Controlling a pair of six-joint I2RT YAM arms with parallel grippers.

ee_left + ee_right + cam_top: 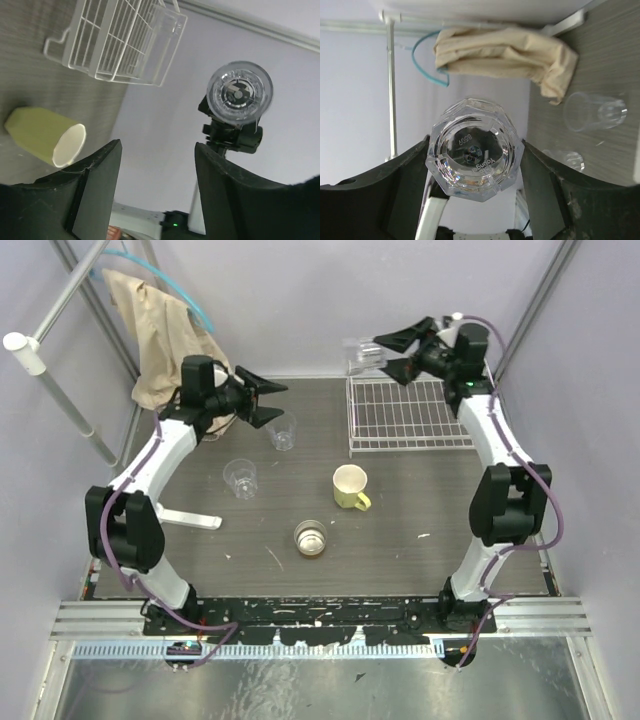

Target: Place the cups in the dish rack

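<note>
While faceted tumbler is clamped in right gripper by far-left corner of dish rack, left gripper is seen wide open, empty, near far edge of tabletop.

Three clear faceted tumblers: two on the worktop at nine and eleven o'clock, and one raised at one o'clock. One pale yellow mug. One small metallic-brown cup at six o'clock. One white wire dish rack. One beige cloth. Two robot arms.
</note>
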